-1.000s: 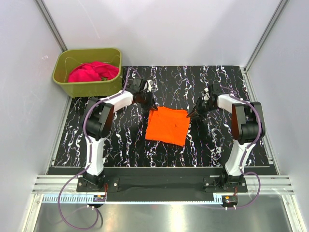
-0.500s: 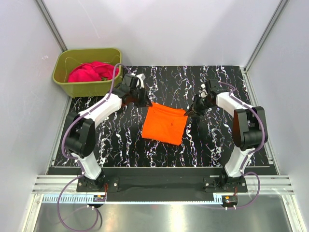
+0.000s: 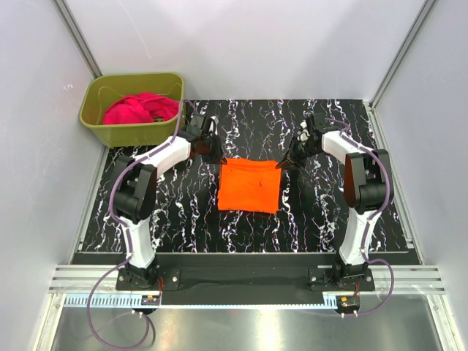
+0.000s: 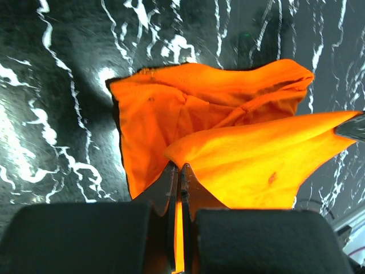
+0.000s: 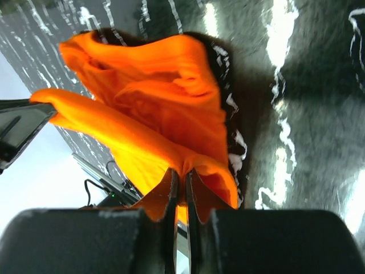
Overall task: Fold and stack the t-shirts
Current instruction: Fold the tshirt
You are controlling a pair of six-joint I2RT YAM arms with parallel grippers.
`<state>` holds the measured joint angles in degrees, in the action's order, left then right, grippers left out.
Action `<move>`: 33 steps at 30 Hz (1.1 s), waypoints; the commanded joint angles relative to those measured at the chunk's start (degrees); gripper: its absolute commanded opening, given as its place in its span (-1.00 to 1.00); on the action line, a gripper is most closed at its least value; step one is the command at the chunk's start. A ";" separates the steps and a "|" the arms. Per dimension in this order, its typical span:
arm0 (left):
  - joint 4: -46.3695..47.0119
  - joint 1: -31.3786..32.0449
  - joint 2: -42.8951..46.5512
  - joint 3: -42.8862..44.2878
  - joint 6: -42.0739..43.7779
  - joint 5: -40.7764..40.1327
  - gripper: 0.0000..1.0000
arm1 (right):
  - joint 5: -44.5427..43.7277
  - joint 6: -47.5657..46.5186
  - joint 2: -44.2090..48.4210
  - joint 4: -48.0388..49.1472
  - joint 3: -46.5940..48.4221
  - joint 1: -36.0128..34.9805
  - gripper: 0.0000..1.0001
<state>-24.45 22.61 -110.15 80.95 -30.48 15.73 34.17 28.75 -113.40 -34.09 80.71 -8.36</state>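
Orange t-shirt (image 3: 249, 186) sits folded into a neat rectangle on the black marbled surface (image 3: 183, 212), well apart from the olive-green tub (image 3: 95, 124), out toward the middle and closer to the arm bases than the tub is. Its far edge, the one on the tub's side of the fold, is pinched at both corners. The left gripper (image 3: 218, 156) has the corner closer to the tub, and the left wrist view shows its fingers (image 4: 171, 182) clamped tight on a peak of orange cloth. The right gripper (image 3: 282, 165) has the corner farther from the tub, fingers (image 5: 197, 188) squeezed on cloth the same way. Between the two, the top layer is stretched in a raised ridge above the crumpled layers beneath. Over in the tub, the magenta t-shirt (image 3: 139, 108) lies bunched in a heap, touched by neither arm.
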 commanded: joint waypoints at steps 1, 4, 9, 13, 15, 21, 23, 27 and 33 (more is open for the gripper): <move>0.10 -0.99 0.02 2.73 0.68 -3.24 -1.00 | 1.33 -0.19 -2.69 -0.19 3.14 -0.08 -0.91; 0.01 -1.34 0.28 2.55 0.42 -3.86 -1.00 | 1.16 -0.63 -3.84 -0.19 4.28 0.01 -0.90; -0.34 -1.78 -1.12 3.60 1.12 -4.22 -1.00 | 2.56 -1.33 -6.21 0.07 7.00 0.01 -0.85; -0.51 -2.31 -2.44 4.74 1.91 -3.86 -1.00 | 4.14 -0.90 -7.88 1.21 8.32 -0.08 -0.44; -0.60 -2.48 -3.14 5.27 2.35 -4.04 -1.00 | 5.29 -0.45 -7.97 1.48 8.94 0.01 -0.17; -0.60 -2.57 -3.76 5.36 1.92 -2.98 -1.00 | -5.33 -1.32 -3.67 0.34 13.58 -0.78 0.15; -0.60 -2.57 -3.58 5.10 1.57 -2.98 -1.00 | -5.35 -2.38 -5.94 -2.03 16.75 -1.65 0.14; -0.60 -2.66 -3.23 5.01 1.65 -2.98 -1.00 | -4.46 -1.25 -12.97 -6.26 26.68 -4.81 -0.24; -0.51 -2.57 -3.32 4.83 1.56 -2.37 -1.00 | -1.22 2.36 -21.15 -7.57 34.51 -7.37 -0.63</move>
<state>-26.06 20.23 -113.86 83.88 -29.41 13.39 31.18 29.17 -130.61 -38.26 112.64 -14.41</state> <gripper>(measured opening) 0.016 0.198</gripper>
